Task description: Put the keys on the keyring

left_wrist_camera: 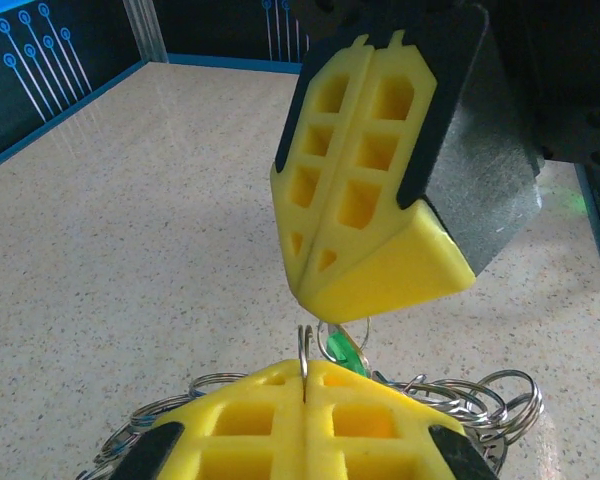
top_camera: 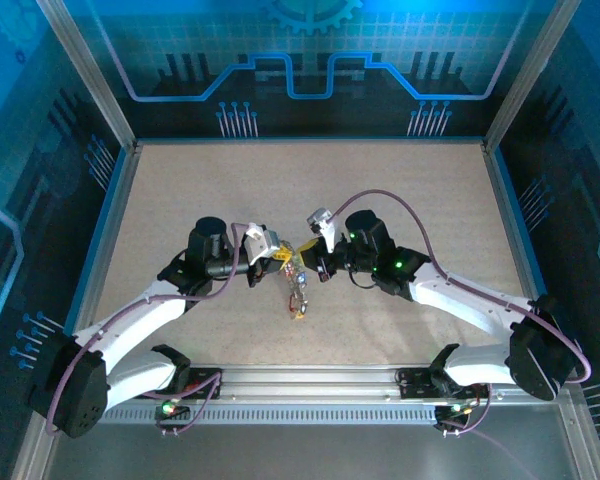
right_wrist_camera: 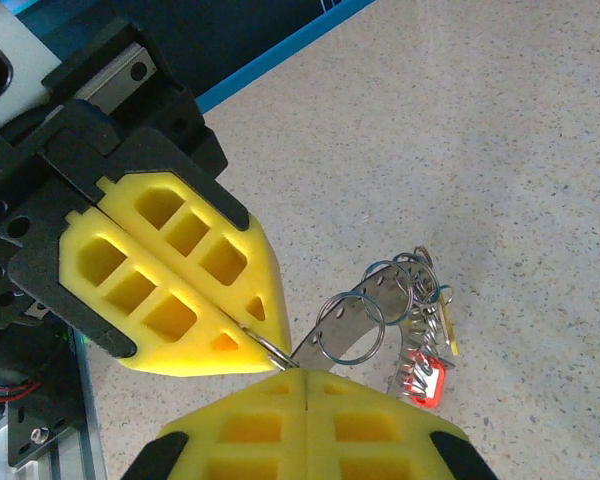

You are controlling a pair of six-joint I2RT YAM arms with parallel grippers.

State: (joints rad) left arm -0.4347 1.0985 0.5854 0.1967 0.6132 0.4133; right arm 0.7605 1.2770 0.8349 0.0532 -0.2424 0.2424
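Silvery wire of the keyring [left_wrist_camera: 305,355] rises edge-on from the seam of the left gripper [left_wrist_camera: 305,388], whose yellow fingers [left_wrist_camera: 242,420] are pressed together on it. In the right wrist view the same loop [right_wrist_camera: 271,347] enters the tip of the left gripper [right_wrist_camera: 257,345]. The keys [top_camera: 298,295] hang in a bunch just below the two meeting grippers, at mid-table and nearer the front edge. Small rings [right_wrist_camera: 365,318] crowd the bunch, with a red tag [right_wrist_camera: 427,382] at its low end. A green tag [left_wrist_camera: 343,350] sits directly under the right gripper [left_wrist_camera: 320,285], beside the pinched loop. More rings [left_wrist_camera: 480,400] fan out to both sides behind the left fingers.

The right gripper [right_wrist_camera: 305,375] has its fingers closed flush. A flat perforated blade [right_wrist_camera: 332,325] runs up to their seam, but whether it is pinched cannot be told. From above, the left gripper [top_camera: 278,257] and right gripper [top_camera: 308,264] stand tip to tip, nearly touching. The speckled beige table [top_camera: 410,200] lies beneath the bunch.
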